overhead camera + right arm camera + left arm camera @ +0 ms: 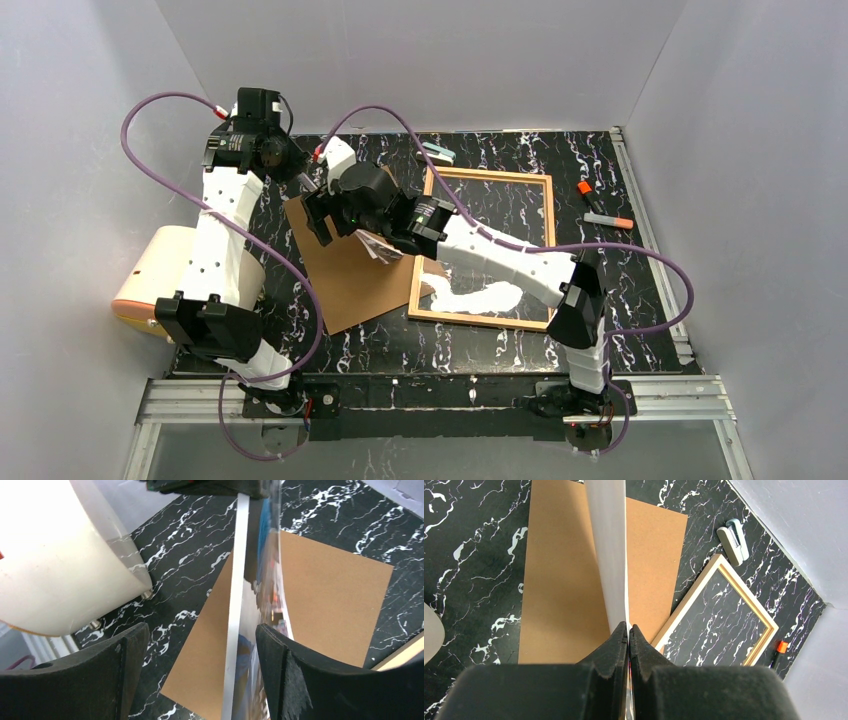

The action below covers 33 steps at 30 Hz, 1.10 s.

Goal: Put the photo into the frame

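- Left wrist view: we see the left gripper (629, 628) clenched on one edge of the photo (608, 555). The print rises edge-on from the fingertips, its plain white back toward us.
- Beneath it a brown backing board (559, 605) lies flat on the black marbled table (469, 545). The frame (684, 614) lies just beside the board, with a small grey stapler (734, 540) past its far corner.
- Right wrist view: we see the right gripper (200, 630) released, jaws spread wide. The photo stands upright between them, above the board, glossy colour side facing the right-hand finger. A white rounded object (65, 555) sits to the left.
- Top view: we see both arms meeting over the board, left of the frame. Only a sliver of the photo shows under the right wrist. Two markers (608, 219) lie to the right of the frame.
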Available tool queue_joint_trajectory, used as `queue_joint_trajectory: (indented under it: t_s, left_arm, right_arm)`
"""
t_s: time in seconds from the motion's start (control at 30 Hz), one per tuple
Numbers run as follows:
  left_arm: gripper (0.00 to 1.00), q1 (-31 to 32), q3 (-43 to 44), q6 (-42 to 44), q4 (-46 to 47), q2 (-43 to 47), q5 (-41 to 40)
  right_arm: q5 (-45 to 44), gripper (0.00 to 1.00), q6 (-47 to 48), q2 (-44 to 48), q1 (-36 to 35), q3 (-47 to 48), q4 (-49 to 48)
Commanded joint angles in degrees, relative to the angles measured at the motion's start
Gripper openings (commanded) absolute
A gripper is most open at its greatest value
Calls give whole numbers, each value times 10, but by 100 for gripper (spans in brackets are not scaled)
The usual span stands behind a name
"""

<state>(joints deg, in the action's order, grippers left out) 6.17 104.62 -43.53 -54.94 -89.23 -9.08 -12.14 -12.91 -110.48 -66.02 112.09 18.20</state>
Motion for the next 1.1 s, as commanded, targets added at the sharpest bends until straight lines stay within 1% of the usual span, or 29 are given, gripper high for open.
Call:
queue_joint_trajectory:
  t_s: [0.0,0.1,0.23,0.37,0.5,0.57,0.6,0.63,0.67,0.73,0.77,0.83,0.87,0.9,1.0,1.03,1.07]
  left_arm:
    - [0,-1,1,-2,-19,28,-14]
    - [0,-1,-1,-3,-19,33,-12]
    - [0,-1,-7,-3,-19,36,-10]
    - [0,-1,-8,-3,-18,38,-11]
    - [0,-1,-9,-5,-11,35,-8]
    - [6,-1,-7,-5,-6,32,-3]
    - [10,-1,-5,-6,-3,31,-1]
    - [18,-1,-2,-6,0,30,2]
    - [23,-1,1,-6,3,28,4]
    - [28,-1,11,-6,11,26,7]
    - [30,-1,14,-5,15,25,9]
    - [29,-1,18,-4,25,24,12]
    - [25,-1,19,-3,29,23,13]
    - [19,-1,18,-3,31,22,14]
    - [4,-1,9,-3,40,20,17]
    - [0,-1,6,-3,43,20,19]
    - [0,-1,4,-4,45,20,21]
  right_arm:
    - [-74,84,17,-27,-2,44,2]
    - [-122,76,46,-55,-2,71,18]
    - [-141,61,82,-76,-3,99,28]
    - [-153,41,105,-75,-5,100,28]
    - [-166,15,111,-65,-5,97,29]
    - [-165,7,111,-57,-5,94,26]
    - [-165,4,111,-52,-5,93,23]
    - [-164,2,111,-48,-5,91,21]
    - [-162,1,111,-43,-5,90,18]
    - [-155,1,112,-32,-4,82,9]
    - [-151,1,112,-25,-4,76,3]
    - [-135,1,114,-15,-3,72,1]
    - [-124,1,114,-11,-2,72,4]
    - [-115,9,112,-10,-1,75,8]
    - [-96,24,98,-14,6,91,26]
    - [-91,29,96,-15,8,93,28]
    - [-85,33,93,-14,10,93,29]
